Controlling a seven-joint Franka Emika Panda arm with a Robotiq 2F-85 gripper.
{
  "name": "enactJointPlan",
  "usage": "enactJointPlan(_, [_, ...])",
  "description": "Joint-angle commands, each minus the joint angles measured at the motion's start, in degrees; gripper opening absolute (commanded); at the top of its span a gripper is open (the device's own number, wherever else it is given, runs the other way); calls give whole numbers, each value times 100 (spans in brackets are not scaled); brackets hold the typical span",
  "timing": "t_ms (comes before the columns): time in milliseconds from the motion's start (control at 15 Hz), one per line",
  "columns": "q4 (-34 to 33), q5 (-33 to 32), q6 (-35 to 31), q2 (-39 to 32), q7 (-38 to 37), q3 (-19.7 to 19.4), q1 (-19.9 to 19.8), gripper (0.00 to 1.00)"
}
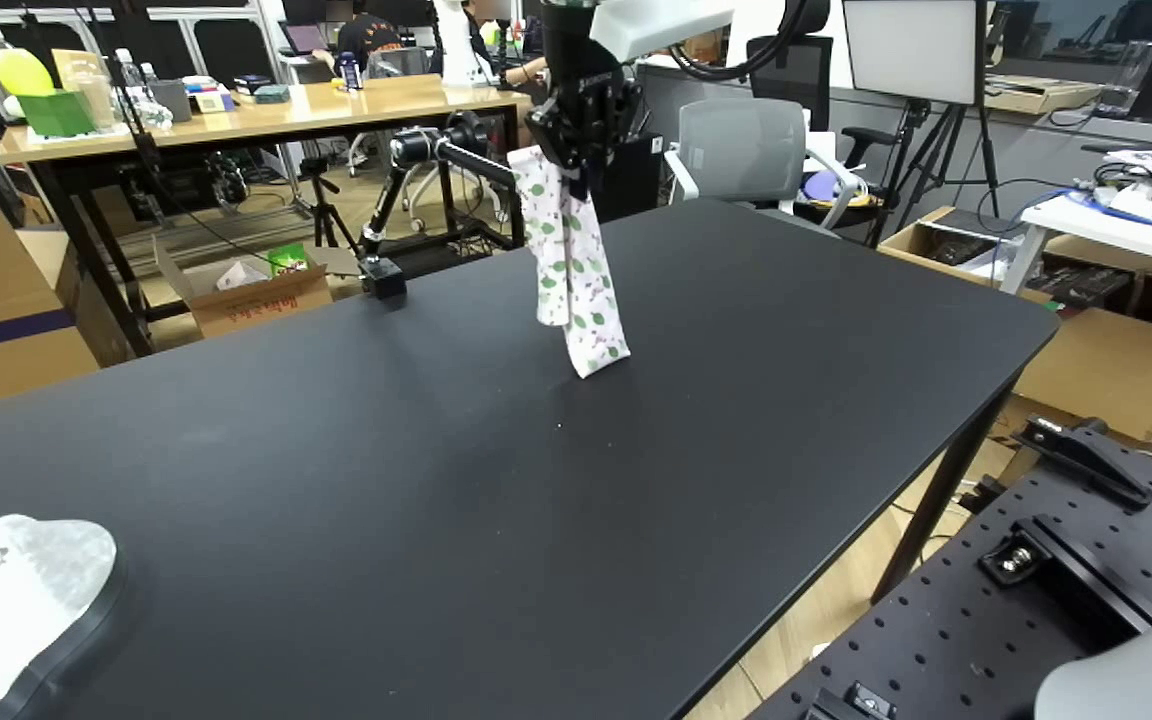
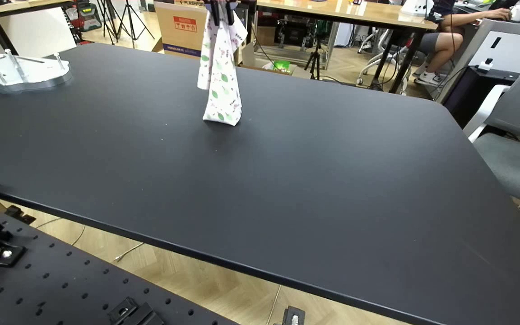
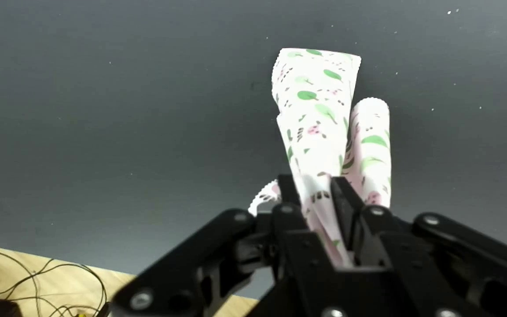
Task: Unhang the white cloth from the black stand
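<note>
The white cloth, printed with green leaves and small pink marks, hangs in folded strips in both exterior views [image 1: 591, 290] [image 2: 223, 90]. It also shows in the wrist view [image 3: 319, 101]. My gripper [image 1: 576, 182] [image 2: 222, 20] [image 3: 310, 182] is above the black table with its fingers closed on the cloth's upper part. Whether the lower end touches the table, I cannot tell. A black jointed stand [image 1: 383, 277] is at the far table edge in an exterior view. Its rod points toward the cloth's top; whether they touch is unclear.
The black table [image 1: 476, 520] [image 2: 332, 194] lies below. A white flat piece with upright metal pegs [image 1: 46, 570] [image 2: 20, 74] rests on it. A grey chair [image 1: 744, 150] [image 2: 519, 113] is beside the table. A perforated black plate [image 1: 921, 625] borders the near edge.
</note>
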State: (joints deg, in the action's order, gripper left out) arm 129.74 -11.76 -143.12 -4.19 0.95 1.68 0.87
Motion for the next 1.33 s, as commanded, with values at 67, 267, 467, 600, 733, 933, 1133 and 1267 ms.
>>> enactJointPlan(67, [-172,64,209,-48,277,-3,38,0])
enactJointPlan(267, [-145,175,293,-4,505,31,56,0])
enactJointPlan(467, [-18,356,477,148,767,149,136,0])
enactJointPlan(600, [53,398,641,212,892,280,261,0])
enactJointPlan(733, [88,288,772,233,885,425,425,0])
enactJointPlan(933, [40,213,940,137,834,644,671,0])
enactJointPlan(1133, [-70,16,1053,-63,586,749,837,0])
enactJointPlan(1267, [-151,-255,1036,-247,168,715,888,0])
